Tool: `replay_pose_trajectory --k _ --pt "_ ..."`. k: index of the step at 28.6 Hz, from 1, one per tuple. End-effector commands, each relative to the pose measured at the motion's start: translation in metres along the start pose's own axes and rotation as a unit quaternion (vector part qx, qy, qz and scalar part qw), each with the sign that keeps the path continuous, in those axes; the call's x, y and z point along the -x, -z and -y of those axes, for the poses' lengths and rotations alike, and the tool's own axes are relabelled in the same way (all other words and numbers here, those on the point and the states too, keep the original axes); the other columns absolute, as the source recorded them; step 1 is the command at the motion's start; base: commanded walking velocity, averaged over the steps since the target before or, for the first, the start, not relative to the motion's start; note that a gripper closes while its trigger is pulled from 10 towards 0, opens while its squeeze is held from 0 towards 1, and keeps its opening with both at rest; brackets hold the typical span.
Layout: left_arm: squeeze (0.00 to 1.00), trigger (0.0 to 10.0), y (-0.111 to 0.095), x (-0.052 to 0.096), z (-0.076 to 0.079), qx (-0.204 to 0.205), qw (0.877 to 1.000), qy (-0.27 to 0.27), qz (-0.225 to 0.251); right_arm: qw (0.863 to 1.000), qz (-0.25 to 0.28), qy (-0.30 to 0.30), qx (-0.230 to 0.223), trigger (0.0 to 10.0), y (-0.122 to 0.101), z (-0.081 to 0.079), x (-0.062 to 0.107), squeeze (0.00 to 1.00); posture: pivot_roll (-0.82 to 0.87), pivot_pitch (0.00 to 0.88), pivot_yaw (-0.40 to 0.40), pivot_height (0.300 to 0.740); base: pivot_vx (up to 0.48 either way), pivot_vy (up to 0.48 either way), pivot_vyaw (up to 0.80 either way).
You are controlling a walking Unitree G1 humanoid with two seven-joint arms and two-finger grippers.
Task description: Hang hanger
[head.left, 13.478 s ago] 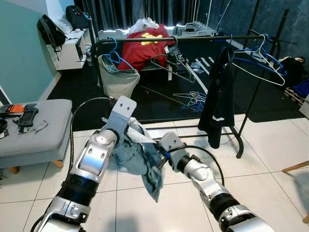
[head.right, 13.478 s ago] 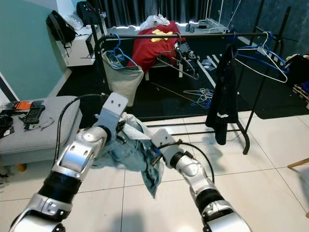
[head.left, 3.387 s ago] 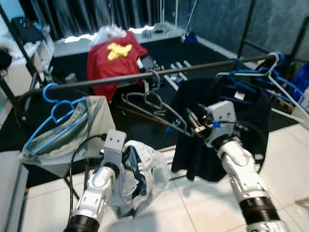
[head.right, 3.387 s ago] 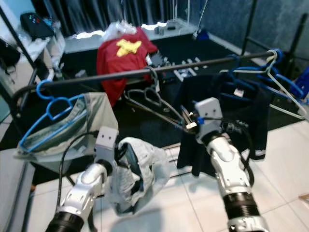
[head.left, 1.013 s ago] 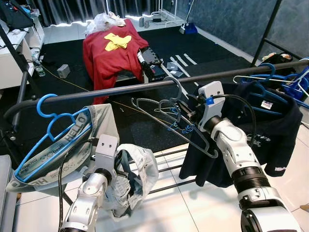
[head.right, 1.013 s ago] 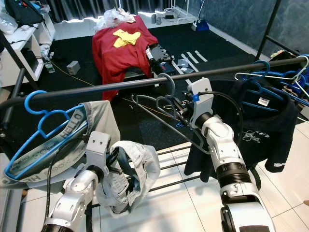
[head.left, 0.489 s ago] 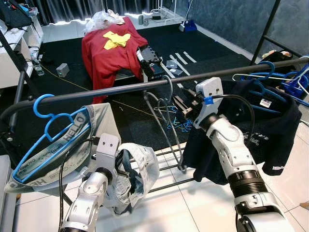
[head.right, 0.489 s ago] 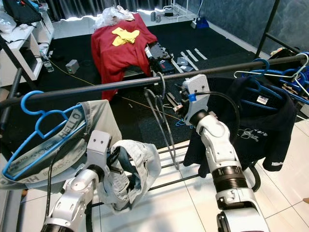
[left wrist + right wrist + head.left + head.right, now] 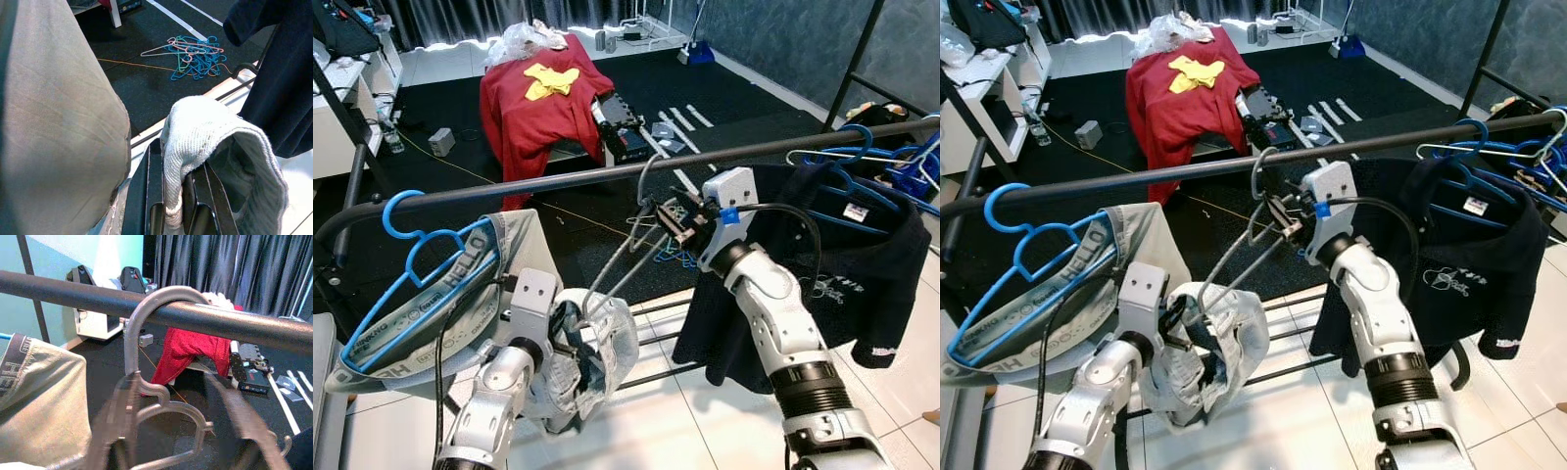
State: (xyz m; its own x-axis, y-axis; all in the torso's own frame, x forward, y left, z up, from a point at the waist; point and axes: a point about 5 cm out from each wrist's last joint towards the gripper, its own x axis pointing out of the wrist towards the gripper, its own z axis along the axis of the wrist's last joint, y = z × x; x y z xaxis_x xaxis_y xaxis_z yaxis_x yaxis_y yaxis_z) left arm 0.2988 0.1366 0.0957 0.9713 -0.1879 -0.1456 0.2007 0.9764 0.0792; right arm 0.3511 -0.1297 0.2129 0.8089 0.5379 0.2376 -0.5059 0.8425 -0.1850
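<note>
grey hanger [image 9: 1239, 257] hooked on rail [image 9: 1136, 182] | blue hanger [image 9: 1023, 262] left | dark shirt [image 9: 1469, 264] right

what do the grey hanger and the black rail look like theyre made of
Grey hanger: probably moulded plastic, with a dull satin sheen and a thick rounded hook; coated metal is possible. Black clothes rail: likely metal tube, painted matt black, straight and round with only soft highlights.

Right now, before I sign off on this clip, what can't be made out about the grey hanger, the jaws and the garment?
- Right gripper, eye views: jaw state unclear; small, crowded by the grey plastic hanger.
- Hanger's lower bar, right wrist view: motion-blurred, cut by the frame edge.
- Hanger's far end, eye views: buried in the pale denim garment.
- Left gripper, left wrist view: fingertips hidden under that garment's waistband.
</note>
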Motion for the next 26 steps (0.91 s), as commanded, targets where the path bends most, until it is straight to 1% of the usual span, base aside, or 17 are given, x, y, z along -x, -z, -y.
replay_pose_trajectory --k 1,3,4,7,8,11,12,15,18,25,26 --pt "0.0 10.0 -0.002 -0.001 0.002 -0.002 1.0 0.004 0.004 1.0 -0.006 -0.006 -0.017 10.0 0.004 -0.006 0.002 0.61 -0.03 0.08 0.03 0.74 0.0 0.0 0.0" --pt "0.0 10.0 -0.002 -0.001 0.002 -0.002 1.0 0.004 0.004 1.0 -0.006 -0.006 -0.017 10.0 0.004 -0.006 0.002 0.61 -0.03 0.08 0.03 0.74 0.0 0.0 0.0" --pt "0.0 10.0 -0.002 -0.001 0.004 -0.002 1.0 0.005 0.005 1.0 -0.01 -0.008 -0.026 10.0 0.007 -0.008 0.002 1.0 -0.03 0.073 0.028 0.74 0.0 0.0 0.0" --pt "0.0 10.0 -0.001 -0.001 0.005 -0.003 1.0 0.008 0.005 0.999 -0.019 -0.007 -0.028 10.0 0.011 -0.011 0.003 1.0 -0.04 0.064 0.03 0.74 0.0 0.0 0.0" --pt "0.0 10.0 0.0 -0.001 0.005 -0.003 1.0 0.009 0.005 0.999 -0.023 -0.007 -0.026 10.0 0.012 -0.014 0.004 0.44 -0.04 0.057 0.031 0.74 0.0 0.0 0.0" --pt "0.0 10.0 0.0 -0.001 0.005 -0.003 1.0 0.01 0.005 0.999 -0.026 -0.007 -0.024 10.0 0.013 -0.015 0.005 0.44 -0.04 0.056 0.032 0.74 0.0 0.0 0.0" --pt "0.0 10.0 0.001 -0.001 0.005 -0.004 1.0 0.012 0.005 0.999 -0.028 -0.007 -0.025 10.0 0.013 -0.018 0.005 0.0 -0.04 0.051 0.032 0.74 0.0 0.0 0.0" --pt "0.0 10.0 0.001 -0.002 0.006 -0.004 1.0 0.014 0.005 0.999 -0.033 -0.008 -0.032 10.0 0.015 -0.021 0.007 0.0 -0.04 0.036 0.034 0.74 0.0 0.0 0.0" --pt "0.0 10.0 0.0 -0.002 0.006 -0.005 1.0 0.016 0.006 0.999 -0.035 -0.008 -0.033 10.0 0.016 -0.022 0.007 0.0 -0.04 0.038 0.033 0.74 0.0 0.0 0.0" --pt "0.0 10.0 0.002 -0.001 0.008 -0.007 1.0 0.019 0.006 0.998 -0.048 0.0 -0.037 10.0 0.019 -0.015 0.003 0.0 -0.04 0.021 0.029 0.74 0.0 0.0 0.0" --pt "0.0 10.0 0.004 0.002 0.009 -0.008 1.0 0.02 0.005 0.997 -0.068 0.007 -0.044 10.0 0.023 -0.009 -0.003 0.0 -0.03 0.013 0.014 0.74 0.0 0.0 0.0"
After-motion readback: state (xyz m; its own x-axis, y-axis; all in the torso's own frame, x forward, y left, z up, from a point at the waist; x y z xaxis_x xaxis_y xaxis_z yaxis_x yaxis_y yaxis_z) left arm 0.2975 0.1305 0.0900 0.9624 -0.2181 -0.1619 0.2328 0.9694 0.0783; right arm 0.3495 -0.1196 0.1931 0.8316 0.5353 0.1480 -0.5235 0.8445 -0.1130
